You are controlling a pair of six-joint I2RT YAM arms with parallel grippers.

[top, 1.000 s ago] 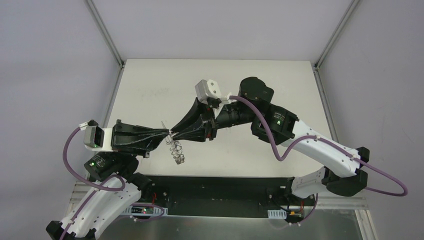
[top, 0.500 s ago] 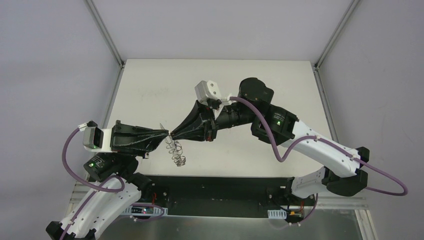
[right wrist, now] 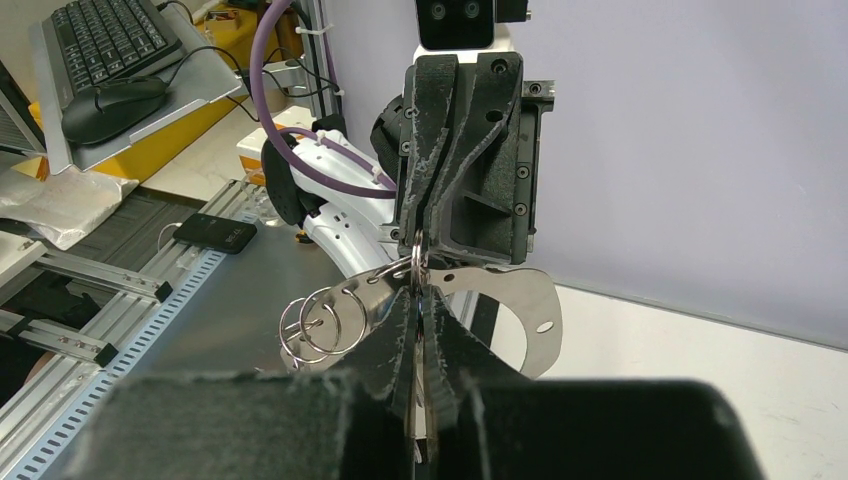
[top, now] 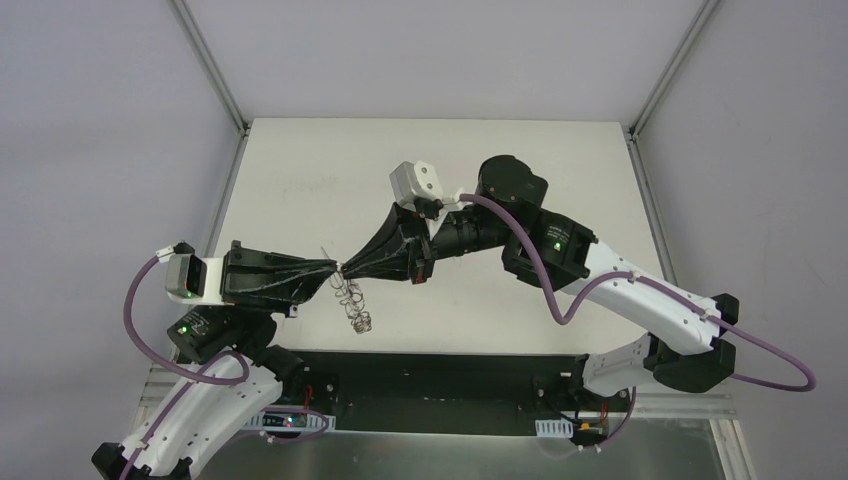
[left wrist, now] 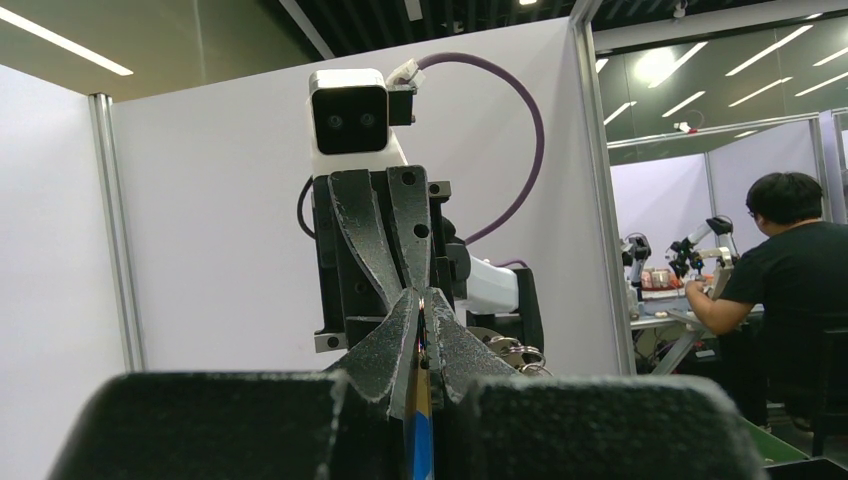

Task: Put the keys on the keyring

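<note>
Top external: keyring (top: 352,300) dangling; table (top: 520,150) marks (top: 300,182) unreadable.

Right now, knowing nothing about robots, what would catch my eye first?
Two black tools, left tool and right tool, meet tip to tip, both pinched shut, above the near left of the table. A keyring of silvery loops dangles from that meeting point. Up close, a blue key shows inside the left tool.
</note>
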